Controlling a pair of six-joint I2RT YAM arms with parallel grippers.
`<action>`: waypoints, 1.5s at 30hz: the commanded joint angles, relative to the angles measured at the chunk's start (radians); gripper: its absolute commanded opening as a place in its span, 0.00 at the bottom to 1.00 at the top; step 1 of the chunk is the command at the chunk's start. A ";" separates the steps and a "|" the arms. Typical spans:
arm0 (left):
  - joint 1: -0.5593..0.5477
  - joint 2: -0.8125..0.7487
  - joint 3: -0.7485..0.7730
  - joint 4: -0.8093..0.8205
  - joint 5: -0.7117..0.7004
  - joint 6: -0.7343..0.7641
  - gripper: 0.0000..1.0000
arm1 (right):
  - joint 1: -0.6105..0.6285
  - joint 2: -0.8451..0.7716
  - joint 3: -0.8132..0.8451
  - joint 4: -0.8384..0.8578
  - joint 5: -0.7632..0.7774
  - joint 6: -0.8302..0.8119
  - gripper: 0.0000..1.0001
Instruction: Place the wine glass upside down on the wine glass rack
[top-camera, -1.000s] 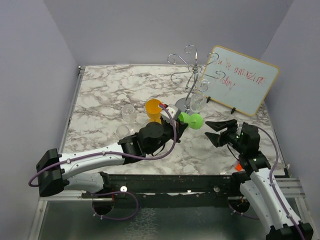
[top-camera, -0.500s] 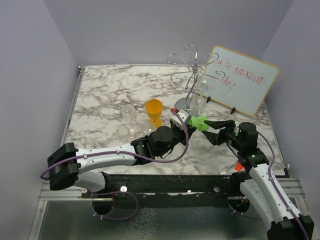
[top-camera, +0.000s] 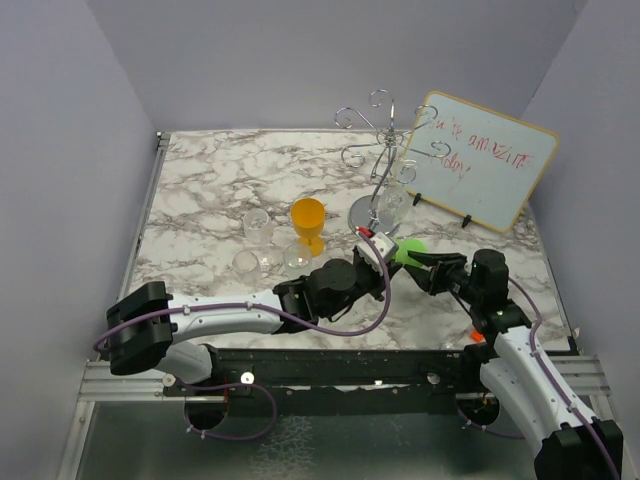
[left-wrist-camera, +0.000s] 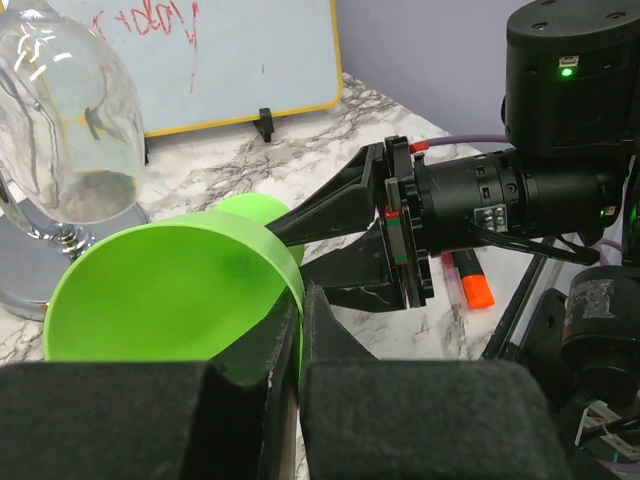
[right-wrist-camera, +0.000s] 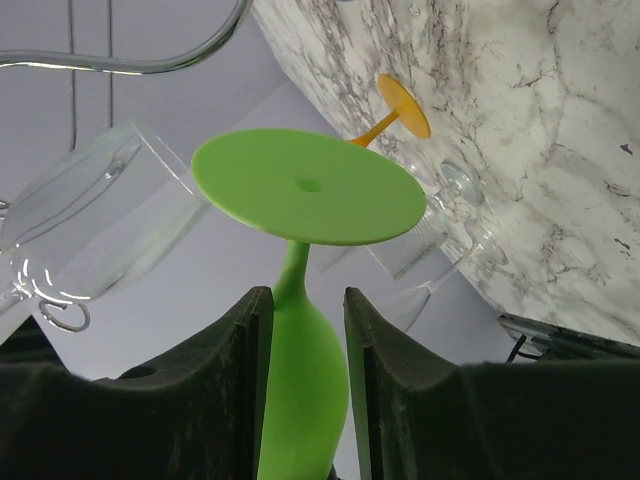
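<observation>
Green wine glass (top-camera: 407, 248) off counter (top-camera: 220, 180), tipped sideways between both arms, just in front of wine glass rack (top-camera: 381, 170). Left end effector (left-wrist-camera: 292, 345) pressed together, pinching bowl rim. Right end effector (right-wrist-camera: 305, 300) fingers flank stem near bowl; firm grip, can't tell. Clear glass (top-camera: 394, 203) already hangs on rack, close behind. Whiteboard (top-camera: 485, 165) to right, orange glass (top-camera: 308, 218) and clear glasses (top-camera: 257, 222) to left

Straight ahead of the right gripper (top-camera: 412, 258), the left gripper (top-camera: 378, 250) blocks the way, the green wine glass (top-camera: 409, 246) held between them. Just beyond both stand the wine glass rack (top-camera: 364, 212) and a hanging clear glass (top-camera: 393, 203), with the whiteboard (top-camera: 490, 165) behind. Bare table (top-camera: 420, 310) lies on their near side.
</observation>
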 joint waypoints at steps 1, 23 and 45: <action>-0.016 0.002 0.022 0.084 0.047 0.003 0.00 | 0.003 0.006 -0.019 0.033 -0.014 0.040 0.37; -0.026 -0.054 -0.057 0.142 0.024 -0.112 0.60 | 0.003 0.010 0.018 0.026 0.105 -0.086 0.01; 0.153 -0.146 0.345 -0.458 0.447 -0.409 0.99 | 0.002 -0.350 0.048 0.289 0.128 -1.319 0.01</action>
